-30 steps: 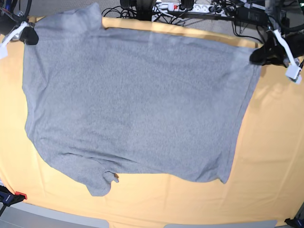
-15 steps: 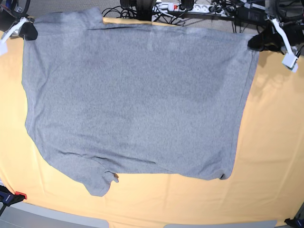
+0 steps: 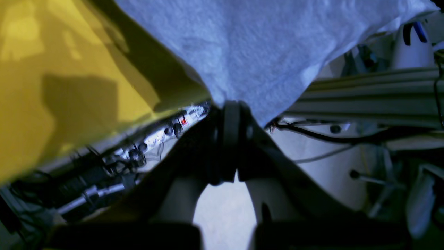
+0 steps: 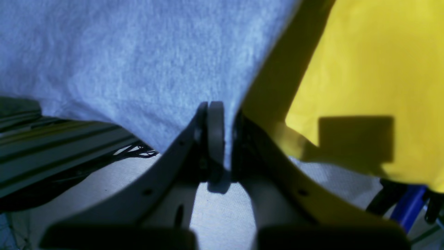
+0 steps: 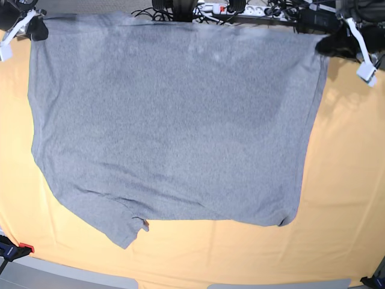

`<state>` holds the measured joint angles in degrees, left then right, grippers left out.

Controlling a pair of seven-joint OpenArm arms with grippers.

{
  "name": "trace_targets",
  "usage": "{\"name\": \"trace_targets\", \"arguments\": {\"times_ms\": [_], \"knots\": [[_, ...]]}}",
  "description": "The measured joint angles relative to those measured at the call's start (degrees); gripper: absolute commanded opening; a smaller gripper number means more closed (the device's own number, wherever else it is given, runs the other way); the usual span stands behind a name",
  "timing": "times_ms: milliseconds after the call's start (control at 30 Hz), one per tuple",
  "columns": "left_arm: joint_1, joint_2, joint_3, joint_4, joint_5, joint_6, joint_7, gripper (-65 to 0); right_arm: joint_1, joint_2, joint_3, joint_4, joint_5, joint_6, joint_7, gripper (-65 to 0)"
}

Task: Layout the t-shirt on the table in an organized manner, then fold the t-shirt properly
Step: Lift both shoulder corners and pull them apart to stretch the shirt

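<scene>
- Your left gripper [image 3: 227, 104] has its jaws pressed together on a corner of the t-shirt [image 5: 174, 120]; in the left wrist view the grey cloth comes straight out from between the dark tips.
- Your right gripper [image 4: 216, 106] pinches the other far corner the same way, with fabric fanning away from the closed tips.
- In the base view the left gripper [image 5: 329, 43] sits at the far right and the right gripper [image 5: 37, 31] at the far left, with the shirt's far edge stretched taut between them, past the far edge of the table [image 5: 349, 180].
- The shirt lies broad and mostly smooth, no lettering showing. Its near edge rests on the yellow cloth, and a sleeve bunches at the near left.
- You look to be mid-layout: the body is spread, but the far edge is not yet set down, the near-left sleeve needs flattening, and no fold has begun.
</scene>
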<state>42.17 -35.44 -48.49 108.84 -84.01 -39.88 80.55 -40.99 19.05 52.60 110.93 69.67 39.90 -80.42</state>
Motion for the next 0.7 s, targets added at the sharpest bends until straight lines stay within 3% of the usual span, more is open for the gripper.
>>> {"name": "trace_targets", "arguments": {"times_ms": [600,700], "knots": [[0.52,-0.94,0.00,3.34,0.00,0.00,0.04,-65.0,0.04,0.00,0.00,0.00,0.02,0.00,0.50,-65.0],[0.55,-0.94,-0.02,5.90,0.00,0.00,0.04,-65.0,0.22,0.02,0.00,0.00,3.15,0.00,1.38,-65.0]]}}
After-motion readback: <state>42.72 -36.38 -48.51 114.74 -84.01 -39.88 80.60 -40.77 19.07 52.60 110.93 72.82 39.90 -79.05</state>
